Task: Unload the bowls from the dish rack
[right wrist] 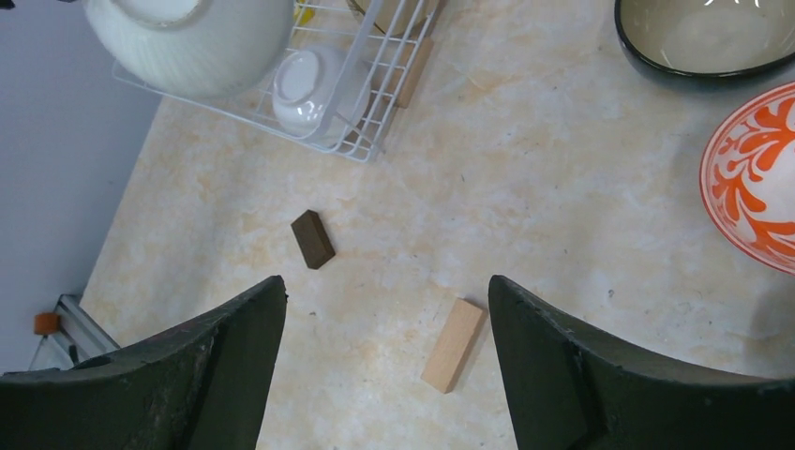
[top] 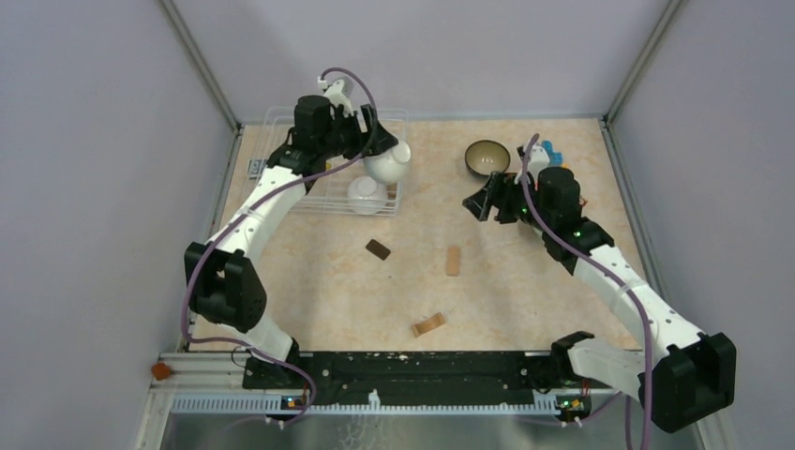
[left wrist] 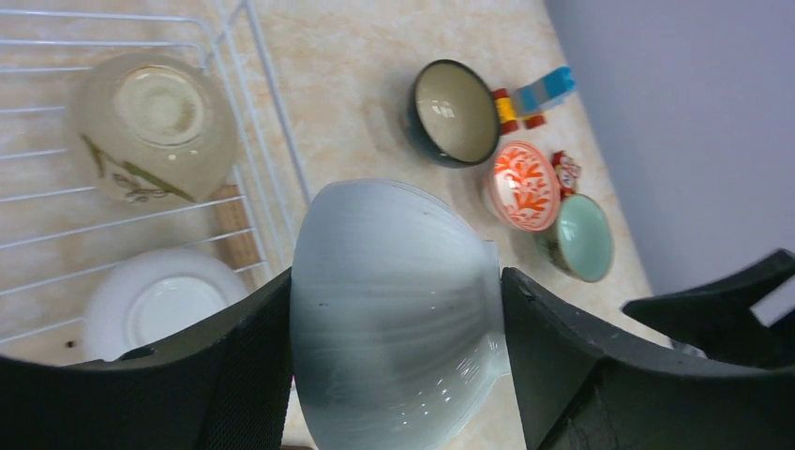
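From above, the left gripper (top: 373, 142) is seen clamped on a ribbed white bowl (top: 389, 165), which is held raised at the right edge of the dish rack (top: 281, 120). A plain white bowl (top: 366, 195) is left inside the rack's near right corner. The right gripper (top: 478, 201) is held over the table just near of a dark bowl (top: 487, 157), its jaws spread and nothing between them. On the left wrist camera, the ribbed bowl is pinched from both sides. A tan bowl (left wrist: 155, 127) and the plain white one are seen upside down in the rack, while an orange-red patterned bowl (left wrist: 523, 185) and a pale-green bowl (left wrist: 581, 236) are set beside the dark one on the table, by a toy vehicle (left wrist: 534, 94). On the right wrist camera, the open fingers (right wrist: 581, 375) are hung empty above a dark block (right wrist: 312, 238) and a pale block (right wrist: 454, 344).
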Action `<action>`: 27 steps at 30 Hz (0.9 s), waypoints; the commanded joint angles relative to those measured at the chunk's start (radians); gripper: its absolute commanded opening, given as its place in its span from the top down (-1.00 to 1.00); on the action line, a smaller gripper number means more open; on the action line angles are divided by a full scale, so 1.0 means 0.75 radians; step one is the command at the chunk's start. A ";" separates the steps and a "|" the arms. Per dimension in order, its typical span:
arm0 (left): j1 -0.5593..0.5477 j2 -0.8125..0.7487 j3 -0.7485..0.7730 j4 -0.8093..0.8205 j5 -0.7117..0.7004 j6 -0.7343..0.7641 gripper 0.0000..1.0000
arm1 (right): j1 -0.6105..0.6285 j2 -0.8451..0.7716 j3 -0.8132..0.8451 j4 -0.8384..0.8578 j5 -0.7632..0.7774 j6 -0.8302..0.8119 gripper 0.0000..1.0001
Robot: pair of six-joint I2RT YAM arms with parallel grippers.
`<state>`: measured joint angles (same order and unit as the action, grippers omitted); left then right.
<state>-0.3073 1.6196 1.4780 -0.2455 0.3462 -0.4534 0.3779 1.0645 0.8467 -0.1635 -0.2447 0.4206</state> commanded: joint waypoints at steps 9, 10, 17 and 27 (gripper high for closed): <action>0.005 -0.078 -0.038 0.603 0.471 -0.575 -0.21 | 0.012 -0.085 -0.064 0.602 -0.192 0.453 -0.63; 0.005 -0.071 -0.042 0.643 0.482 -0.625 -0.20 | 0.012 -0.089 -0.073 0.647 -0.181 0.506 -0.65; 0.003 -0.021 -0.085 1.005 0.582 -1.046 -0.19 | 0.013 -0.060 -0.087 0.920 -0.107 0.789 -0.80; -0.046 0.010 -0.096 1.277 0.592 -1.336 -0.17 | 0.039 0.095 -0.022 1.208 -0.162 0.985 -0.81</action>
<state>-0.3229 1.6329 1.3983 0.5251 0.7746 -1.3350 0.3809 1.1160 0.7799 0.6064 -0.3542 1.0897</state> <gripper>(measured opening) 0.616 0.902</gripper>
